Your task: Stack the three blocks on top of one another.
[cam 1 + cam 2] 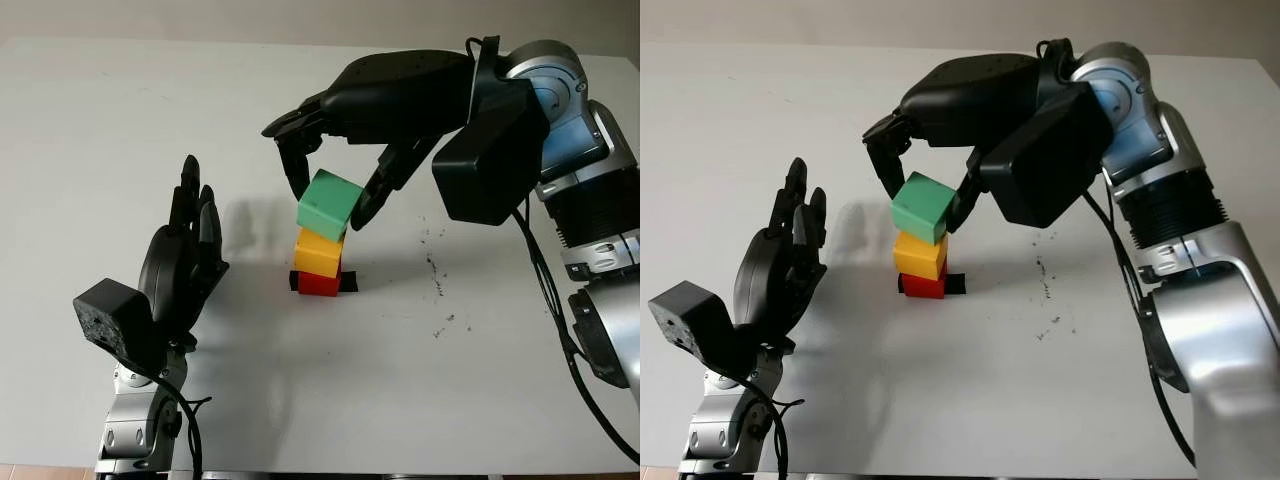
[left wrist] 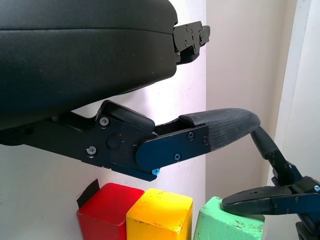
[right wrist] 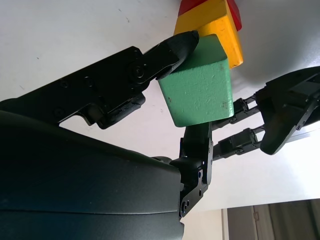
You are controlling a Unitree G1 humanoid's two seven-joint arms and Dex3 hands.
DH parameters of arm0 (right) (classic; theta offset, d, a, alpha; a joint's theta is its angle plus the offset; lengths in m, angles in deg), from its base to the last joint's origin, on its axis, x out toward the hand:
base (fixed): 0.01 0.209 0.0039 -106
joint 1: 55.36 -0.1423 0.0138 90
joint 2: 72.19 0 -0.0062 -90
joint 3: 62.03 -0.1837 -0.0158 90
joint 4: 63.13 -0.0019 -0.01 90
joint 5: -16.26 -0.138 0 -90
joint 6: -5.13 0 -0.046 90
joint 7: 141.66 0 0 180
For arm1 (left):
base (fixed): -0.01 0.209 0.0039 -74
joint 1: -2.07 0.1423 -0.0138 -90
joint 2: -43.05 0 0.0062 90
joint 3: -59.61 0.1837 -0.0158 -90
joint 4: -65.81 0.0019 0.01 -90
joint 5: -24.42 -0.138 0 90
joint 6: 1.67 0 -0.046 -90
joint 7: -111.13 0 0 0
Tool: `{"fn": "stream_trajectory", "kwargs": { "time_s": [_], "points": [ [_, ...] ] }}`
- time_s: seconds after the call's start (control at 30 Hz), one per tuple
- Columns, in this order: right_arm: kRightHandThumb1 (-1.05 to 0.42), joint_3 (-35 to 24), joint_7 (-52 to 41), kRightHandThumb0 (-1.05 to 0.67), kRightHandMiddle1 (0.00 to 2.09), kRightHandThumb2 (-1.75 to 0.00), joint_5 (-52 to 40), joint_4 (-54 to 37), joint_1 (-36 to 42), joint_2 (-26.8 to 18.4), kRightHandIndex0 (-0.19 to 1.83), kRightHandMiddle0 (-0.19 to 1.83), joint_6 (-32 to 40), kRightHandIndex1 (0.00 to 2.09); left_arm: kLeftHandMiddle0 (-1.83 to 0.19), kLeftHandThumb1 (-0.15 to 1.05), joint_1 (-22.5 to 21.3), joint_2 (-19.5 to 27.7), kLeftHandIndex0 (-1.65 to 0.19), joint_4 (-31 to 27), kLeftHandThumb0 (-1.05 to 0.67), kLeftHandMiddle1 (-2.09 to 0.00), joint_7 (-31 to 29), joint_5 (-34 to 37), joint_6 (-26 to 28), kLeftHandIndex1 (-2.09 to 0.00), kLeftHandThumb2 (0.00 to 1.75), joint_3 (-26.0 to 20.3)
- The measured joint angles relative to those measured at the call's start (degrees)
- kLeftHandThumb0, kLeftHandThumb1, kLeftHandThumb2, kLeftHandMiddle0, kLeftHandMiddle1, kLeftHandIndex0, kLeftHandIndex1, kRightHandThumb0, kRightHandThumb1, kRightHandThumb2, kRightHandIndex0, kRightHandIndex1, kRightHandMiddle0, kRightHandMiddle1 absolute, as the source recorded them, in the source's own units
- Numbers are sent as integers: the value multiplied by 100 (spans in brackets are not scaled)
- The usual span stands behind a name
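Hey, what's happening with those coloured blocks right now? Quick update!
Right hand shut on green block, tilted atop yellow block. Yellow sits on red block. Left hand open, beside the stack. Nothing in the way.

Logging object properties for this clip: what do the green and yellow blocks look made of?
Green block: probably painted wood, matte; small chips and specks show on its face. Yellow block: likely the same, matte paint with dark scuffs along its edges. Foam can't be ruled out.

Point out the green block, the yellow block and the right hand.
green block [image 1: 328, 204], left eye view, on its front face.
yellow block [image 1: 318, 252], left eye view, on its front face.
right hand [image 1: 331, 203], left eye view, midway between fingertips gripping the green block.
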Motion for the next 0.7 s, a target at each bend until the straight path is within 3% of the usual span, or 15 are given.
{"fn": "stream_trajectory", "kwargs": {
  "time_s": [0.7],
  "points": [
    [-96, 13, -86, -47, 146, -5, -168, -5, 18, 17, 23, 38, 31, 5, 15, 105, 41, -15, 16, 0, -79, -5, 10, 7, 2, -5, 68, 2]
  ]
}}
